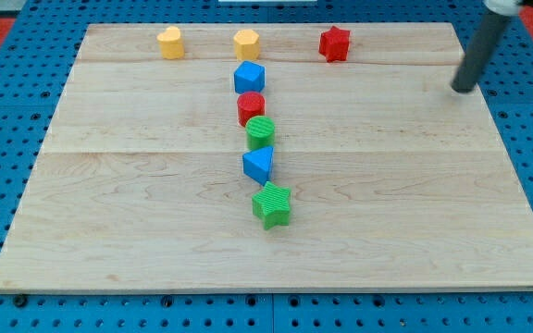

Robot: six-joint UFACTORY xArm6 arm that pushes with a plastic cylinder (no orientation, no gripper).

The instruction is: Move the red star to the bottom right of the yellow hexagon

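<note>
The red star (pixel 335 43) lies near the board's top edge, right of centre. The yellow hexagon (pixel 246 43) lies to its left on the same line, about a block-and-a-half's gap between them. My tip (pixel 462 89) is at the view's right, well to the right of the red star and a little below it, touching no block. The rod slants up toward the top right corner.
A yellow heart (pixel 170 42) lies at the top left. Below the hexagon runs a column: blue cube (pixel 249 77), red cylinder (pixel 251 107), green cylinder (pixel 261 132), blue triangle (pixel 259 165), green star (pixel 272 204). The wooden board (pixel 109 213) rests on a blue pegboard.
</note>
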